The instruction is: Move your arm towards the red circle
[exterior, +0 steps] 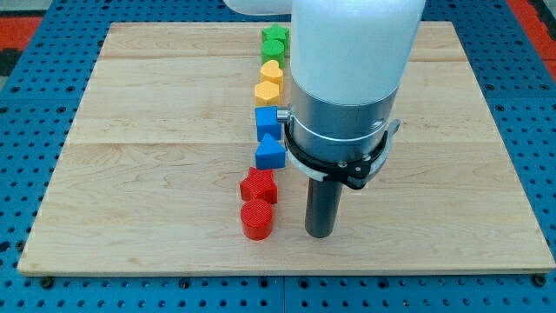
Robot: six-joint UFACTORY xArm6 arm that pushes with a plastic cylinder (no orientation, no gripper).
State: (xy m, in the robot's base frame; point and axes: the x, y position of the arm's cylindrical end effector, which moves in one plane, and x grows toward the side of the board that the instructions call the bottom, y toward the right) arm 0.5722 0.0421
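We are looking at a pale wooden board (130,174) lying on a blue pegboard table (26,87). Down its middle runs a column of plastic blocks: green star (275,36), green block (273,49), yellow heart (272,70), orange block (268,89), blue cube (267,119), blue triangle (270,153), red star (258,184), then the red circle (256,219) nearest the view's bottom. We carry no pincer; my tip (320,233) is resting just right of the red circle, not touching.

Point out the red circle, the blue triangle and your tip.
red circle (256,214), camera view, flat top face.
blue triangle (270,151), camera view, top face.
my tip (320,233), camera view, rod's very bottom end.
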